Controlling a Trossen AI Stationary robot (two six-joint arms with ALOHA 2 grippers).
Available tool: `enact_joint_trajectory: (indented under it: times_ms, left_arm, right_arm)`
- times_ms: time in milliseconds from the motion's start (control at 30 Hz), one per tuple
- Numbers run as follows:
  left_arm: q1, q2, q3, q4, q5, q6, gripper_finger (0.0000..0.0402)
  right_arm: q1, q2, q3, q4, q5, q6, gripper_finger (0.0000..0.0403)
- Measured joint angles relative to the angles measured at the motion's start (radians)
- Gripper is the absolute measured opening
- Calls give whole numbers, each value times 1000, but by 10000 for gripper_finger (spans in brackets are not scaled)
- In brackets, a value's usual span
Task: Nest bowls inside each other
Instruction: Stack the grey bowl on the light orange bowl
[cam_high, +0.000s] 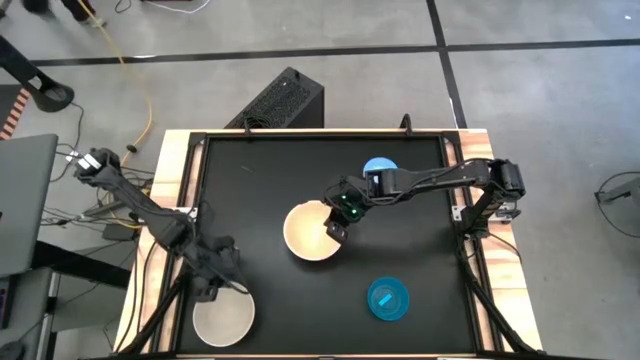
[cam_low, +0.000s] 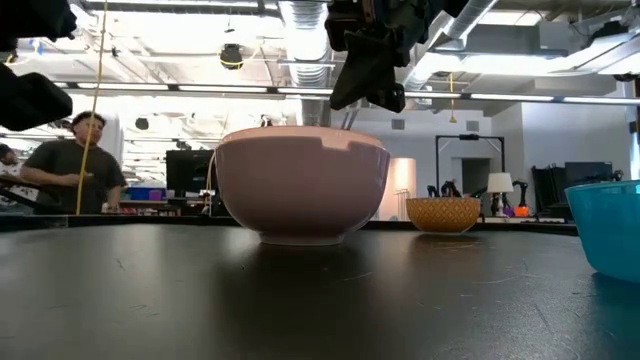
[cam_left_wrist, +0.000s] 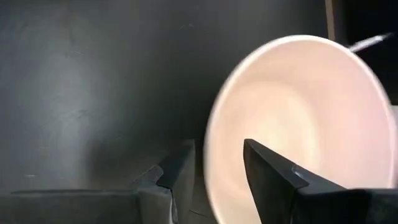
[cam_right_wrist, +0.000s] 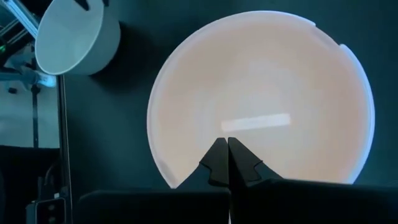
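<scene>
Behind my black tabletop (cam_high: 260, 180) lies an open workshop, with a person standing at the far left in the low view. On my left, my left pincer (cam_high: 222, 278) hangs at the near corner with its two fingers set either side of the wall of a white bowl (cam_high: 223, 318), one inside and one outside; they are open, not yet gripping the rim. In the middle sits the pale pink bowl (cam_high: 312, 232), upright and empty. My right pincer (cam_high: 335, 229) hovers just over its right-hand edge, fingers pressed together and holding nothing. Behind that arm, a light blue bowl (cam_high: 379, 168) peeks out near the far edge. Further right and nearer the front stands the bright teal bowl (cam_high: 388, 300), well apart from the rest. I count only these four bowls.

As I judge it, nothing is nested yet; the step in hand is getting my open left fingers around the rim of the white bowl. Next, I must grip and lift it, keep it level, carry it toward the middle, and clear my right pincer from above the pink bowl so the two can be stacked by size.
</scene>
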Motion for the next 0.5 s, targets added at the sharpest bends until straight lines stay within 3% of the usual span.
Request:
enact_joint_trajectory:
  times_ms: [167, 400, 500]
  left_arm:
    - [-3, 20, 0, -6, -60, 18, 125]
    - [-19, 102, 0, 17, 39, 87, 125]
    - [-29, 158, 1, 26, 29, 104, 125]
  right_arm:
    - [-2, 0, 0, -7, 0, -12, 1]
    - [-14, 0, 0, -12, -18, -32, 1]
    - [-14, 0, 0, -18, -20, -33, 1]
